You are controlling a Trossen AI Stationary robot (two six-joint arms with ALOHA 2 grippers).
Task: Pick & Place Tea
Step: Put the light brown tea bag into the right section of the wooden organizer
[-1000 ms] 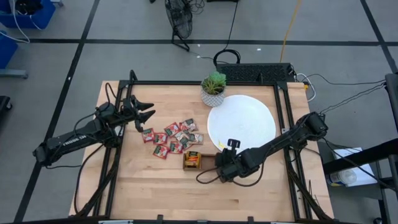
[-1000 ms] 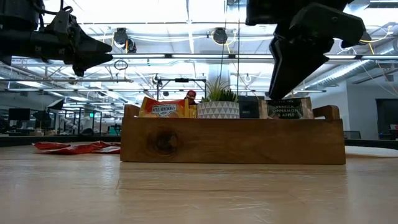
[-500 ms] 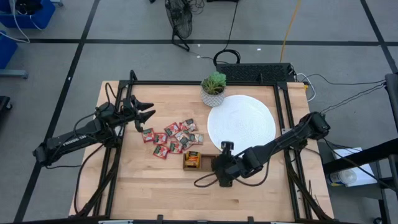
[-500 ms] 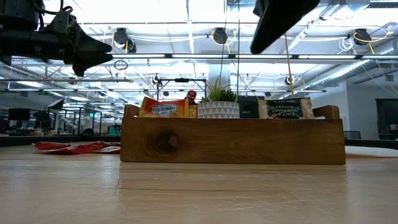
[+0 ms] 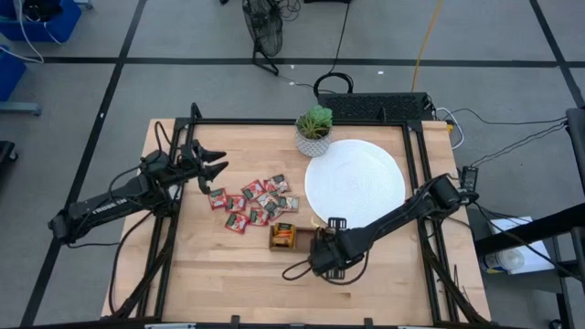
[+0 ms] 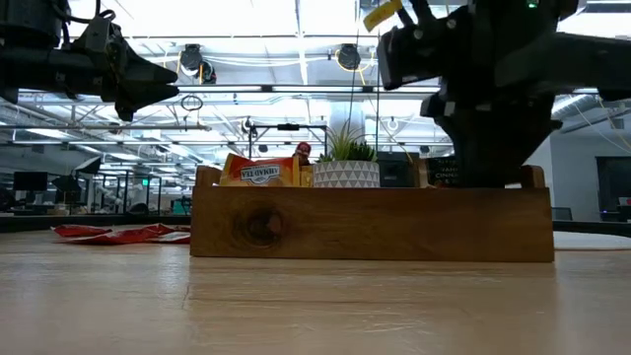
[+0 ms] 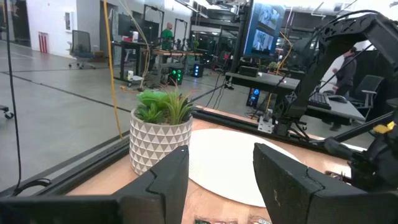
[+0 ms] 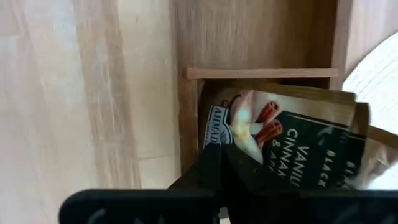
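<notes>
A loose cluster of small square tea sachets (image 5: 254, 204), mostly red with a few pale ones, lies flat and partly overlapping on the tabletop. An orange-yellow sachet (image 5: 283, 235) stands in the wooden tray. A dark sachet (image 8: 298, 140) printed with cinnamon sticks leans tilted in another compartment.

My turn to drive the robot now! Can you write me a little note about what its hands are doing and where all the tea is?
Left gripper: open, empty, hanging above the table's left side, beside the loose tea sachets.
Right gripper: shut, down in the wooden tray, right at a dark vanilla cinnamon sachet. Whether it grips that sachet is unclear.
Done: an orange-yellow sachet stands in the tray's other end, dark ones at the right gripper's end.
Left: the mostly red pile of sachets on the table needs moving. The white disc and potted plant stay put.
</notes>
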